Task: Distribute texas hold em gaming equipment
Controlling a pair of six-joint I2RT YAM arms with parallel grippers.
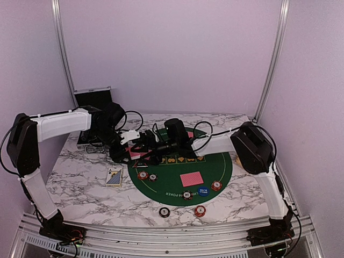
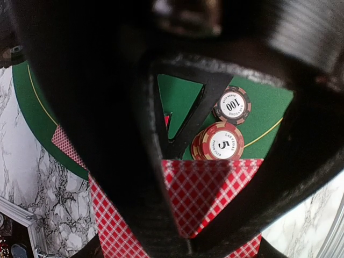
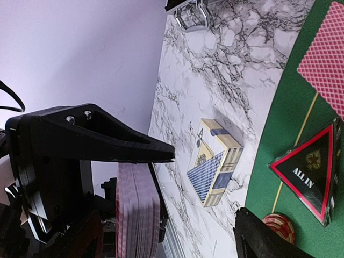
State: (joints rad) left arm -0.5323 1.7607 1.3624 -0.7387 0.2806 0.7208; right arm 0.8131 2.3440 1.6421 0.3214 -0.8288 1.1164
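Step in hand: dealing a card off the deck, hand to hand, above the far-left part of the mat [image 1: 219, 166].

L gripper [image 2: 187, 237]: clenched on deck [image 2: 210, 185], red lattice backs toward its cam. Hold looks firm, no fanning seen.

R gripper [image 3: 206, 185]: released, jaws wide, nothing in them. The deck shows edge-on just beside its upper finger [image 3: 107, 137], inside the span but not pinched.

Rest of kit:
- cards face down on the mat
- ALL IN marker [image 3: 306, 174] on left part of mat, chips [image 2: 220, 144] touching each other just beside it
- blue button [image 1: 202, 191] at near rim
- more chips along near rim, two on the table [image 1: 80, 183] off the mat's near edge
- box [image 1: 114, 176] left of mat, case [image 1: 94, 98] far left

How to do it well (my read):
- R should take the top card only. Come in shallow at the free edge, one finger above and one below that card, not across the whole stack.
- Close slow. A hard pinch prob. grabs several cards.
- L stays clenched and still while R pulls straight out along the card's plane. Twisting could spill the deck.
- Lift clear of marker & chips below before swinging out.
- Set card face down at a bare seat, apart from the ones already laid.

Risk: arms very close here, wrist cables near. Keep moves small.
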